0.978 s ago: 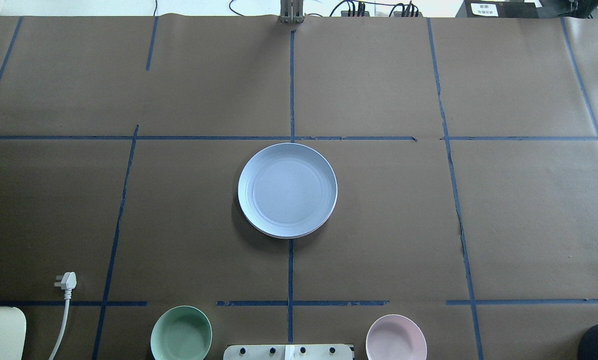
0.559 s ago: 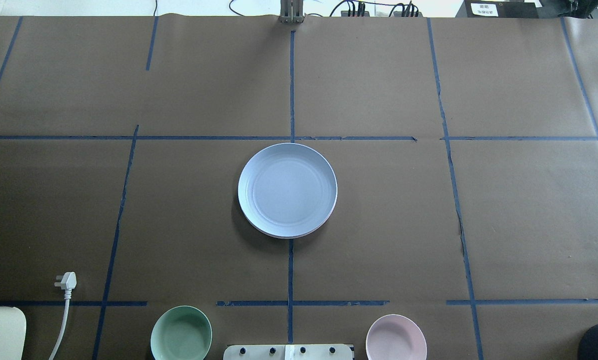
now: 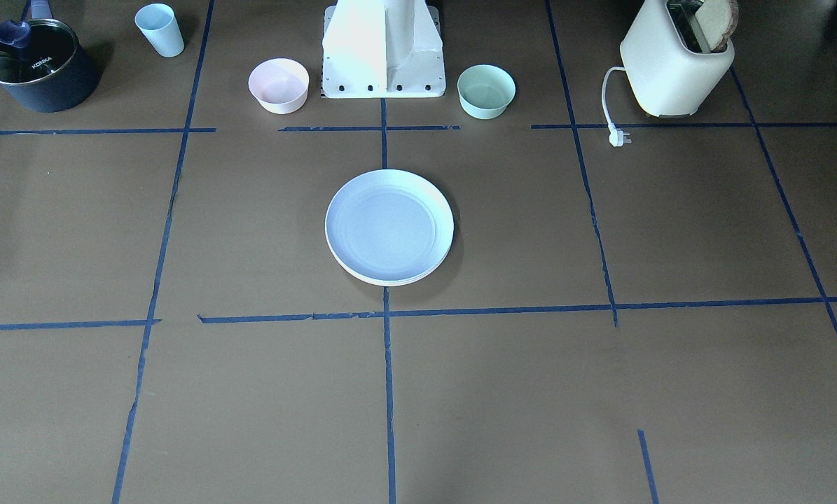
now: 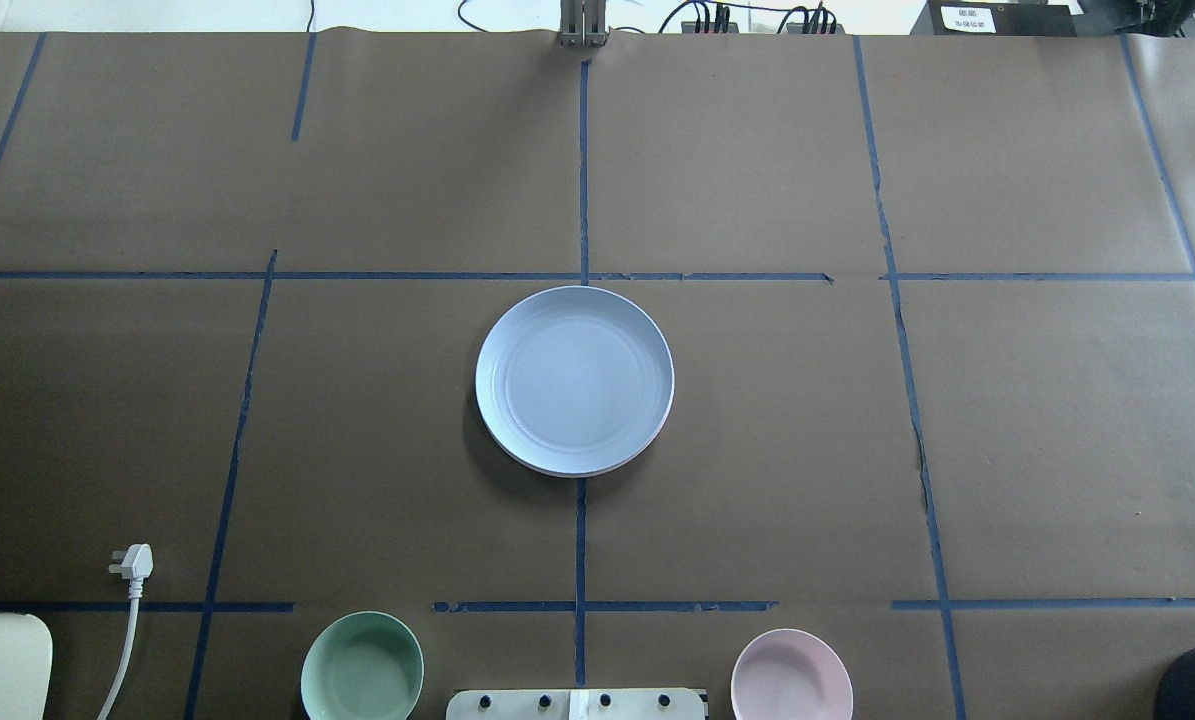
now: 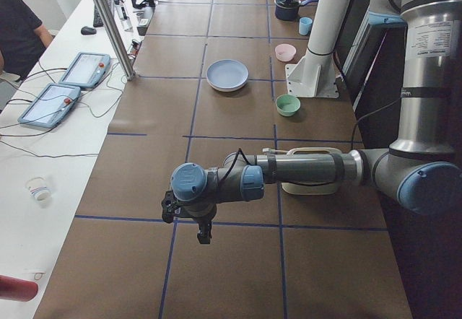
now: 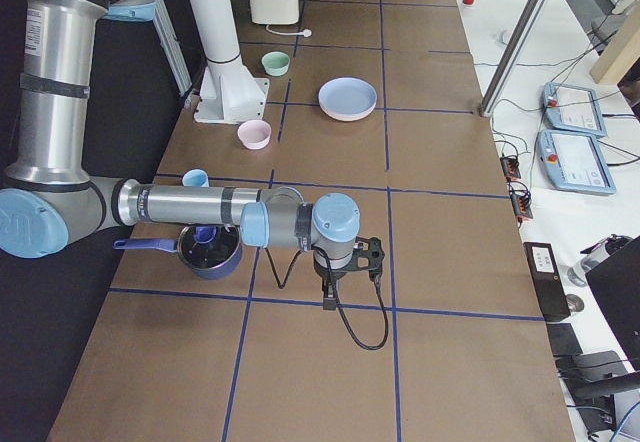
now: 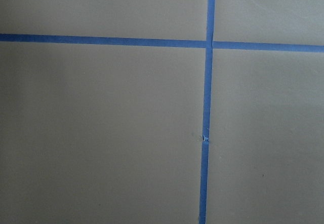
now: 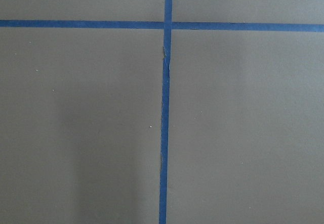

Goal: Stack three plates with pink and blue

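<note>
A light blue plate [image 4: 574, 380] lies on top of a stack at the table's centre, also in the front view [image 3: 389, 225]. A cream-white rim [image 3: 390, 281] shows under it in the front view, and a pale pink rim [image 6: 347, 115] in the right side view. My left gripper [image 5: 203, 232] hangs over bare table far from the stack and shows only in the left side view. My right gripper [image 6: 328, 297] shows only in the right side view. Both are open. Both wrist views show only brown paper and blue tape.
A mint bowl [image 4: 362, 668] and a small pink bowl [image 4: 791, 675] stand beside the robot's base. A toaster [image 3: 674, 66] with a loose plug [image 4: 133, 562] is on my left. A dark pot [image 3: 36, 66] and a blue cup [image 3: 160, 29] are on my right.
</note>
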